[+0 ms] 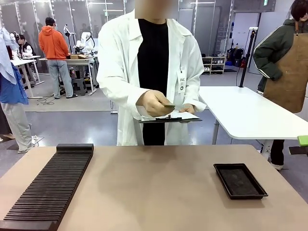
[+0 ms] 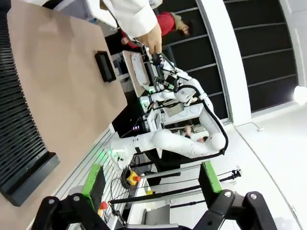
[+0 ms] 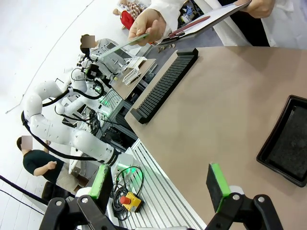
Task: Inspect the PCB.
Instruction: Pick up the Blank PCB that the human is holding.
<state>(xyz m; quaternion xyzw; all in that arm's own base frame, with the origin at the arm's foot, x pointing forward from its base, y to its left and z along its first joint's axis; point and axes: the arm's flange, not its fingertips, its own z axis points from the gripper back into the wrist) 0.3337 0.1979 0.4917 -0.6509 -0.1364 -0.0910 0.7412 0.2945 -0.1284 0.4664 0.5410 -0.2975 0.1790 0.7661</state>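
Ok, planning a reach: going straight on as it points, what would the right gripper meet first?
The open right gripper would probably meet bare table first, beside the slotted rack; depth is unclear.

No legible text, labels or numbers.

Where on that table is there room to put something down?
The table is bare in the middle, between the slotted rack on the left and the black tray on the right. Busier at the far edge, where a person holds a circuit board and clipboard.
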